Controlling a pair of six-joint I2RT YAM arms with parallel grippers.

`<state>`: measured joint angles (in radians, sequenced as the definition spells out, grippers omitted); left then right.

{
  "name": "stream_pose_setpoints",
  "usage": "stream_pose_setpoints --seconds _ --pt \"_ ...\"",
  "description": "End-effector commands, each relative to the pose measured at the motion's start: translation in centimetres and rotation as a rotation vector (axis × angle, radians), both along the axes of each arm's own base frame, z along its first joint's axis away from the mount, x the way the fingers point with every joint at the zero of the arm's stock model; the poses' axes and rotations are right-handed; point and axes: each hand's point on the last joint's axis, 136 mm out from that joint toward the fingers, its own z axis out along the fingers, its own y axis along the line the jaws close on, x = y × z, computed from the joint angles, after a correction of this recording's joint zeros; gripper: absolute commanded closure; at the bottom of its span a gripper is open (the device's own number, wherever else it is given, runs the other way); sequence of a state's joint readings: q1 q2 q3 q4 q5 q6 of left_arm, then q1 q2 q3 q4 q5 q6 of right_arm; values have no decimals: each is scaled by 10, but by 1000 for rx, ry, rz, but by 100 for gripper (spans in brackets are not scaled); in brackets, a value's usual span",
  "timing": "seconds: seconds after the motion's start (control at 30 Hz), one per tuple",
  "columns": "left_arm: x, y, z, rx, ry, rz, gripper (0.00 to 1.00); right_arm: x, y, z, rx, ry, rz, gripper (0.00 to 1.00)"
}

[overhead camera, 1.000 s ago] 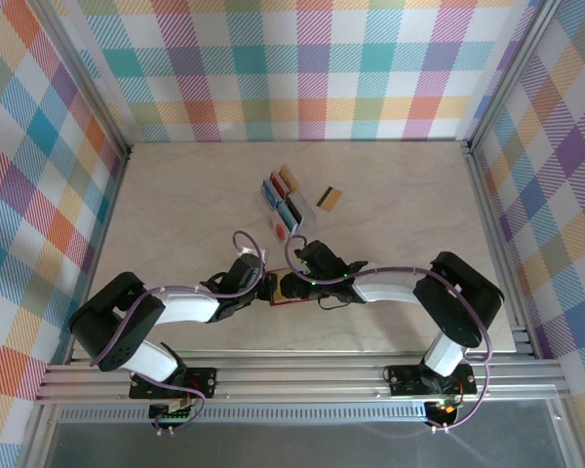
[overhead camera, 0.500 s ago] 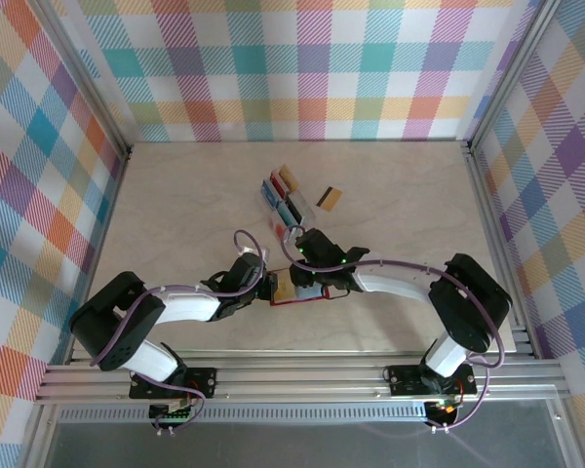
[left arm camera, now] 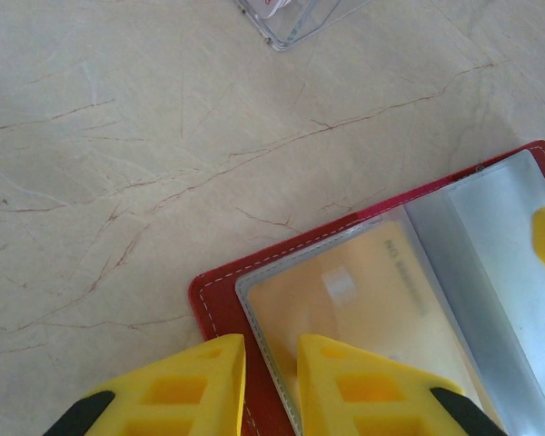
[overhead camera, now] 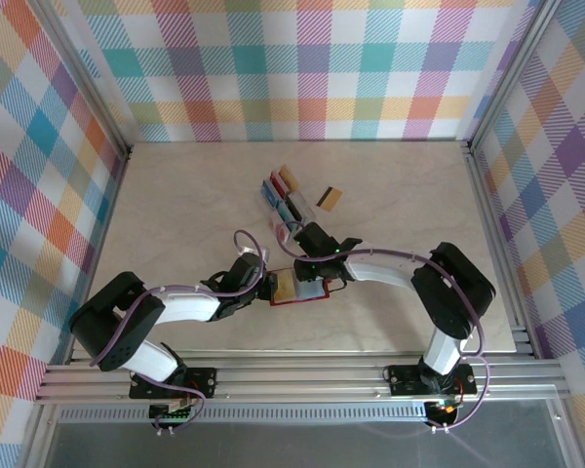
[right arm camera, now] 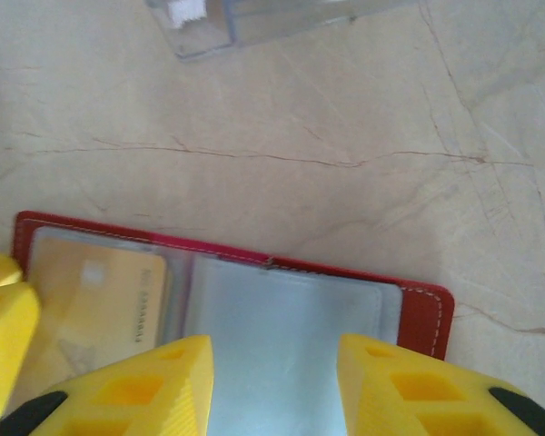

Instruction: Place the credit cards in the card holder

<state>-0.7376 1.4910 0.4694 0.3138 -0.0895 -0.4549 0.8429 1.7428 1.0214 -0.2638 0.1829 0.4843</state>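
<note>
1. The left hand [left arm camera: 271, 352] is clamped on the 9 o'clock edge of the open card holder [right arm camera: 286, 304], pinning it to the desk [overhead camera: 175, 214].
2. A second ago the right hand [right arm camera: 272, 345] covered the holder. It has since drawn back toward 12 o'clock and now hangs over the right pocket, fingers apart and empty.
3. That retreat uncovers a gold card [left arm camera: 363, 291] seated in the holder's left pocket. One card looks delivered, and the right pocket is still bare.
4. At 12 o'clock from the holder, the clear rack [overhead camera: 285, 200] holds more cards [overhead camera: 273, 187], unmoved.
5. At 3 o'clock of the rack, a striped gold card [overhead camera: 330, 199] lies flat on the desk, so several cards are still to be fetched.
</note>
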Motion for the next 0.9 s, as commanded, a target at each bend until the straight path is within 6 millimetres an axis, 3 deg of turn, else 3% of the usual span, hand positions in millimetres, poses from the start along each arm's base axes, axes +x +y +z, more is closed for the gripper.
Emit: stream_pose_setpoints --seconds 0.0,0.13,0.27,0.6,0.87 --pt "-21 5 -19 53 87 -38 78 2 1 -10 -20 25 12 58" --pt "-21 5 -18 52 86 -39 78 1 0 -27 -40 54 10 58" --pt "-21 5 -18 52 88 -38 78 -1 -2 -31 -30 52 4 68" --pt "-20 5 -18 50 87 -40 78 -4 -2 -10 20 17 18 100" --pt "-20 3 -22 49 97 -43 78 -12 11 13 118 5 81 100"
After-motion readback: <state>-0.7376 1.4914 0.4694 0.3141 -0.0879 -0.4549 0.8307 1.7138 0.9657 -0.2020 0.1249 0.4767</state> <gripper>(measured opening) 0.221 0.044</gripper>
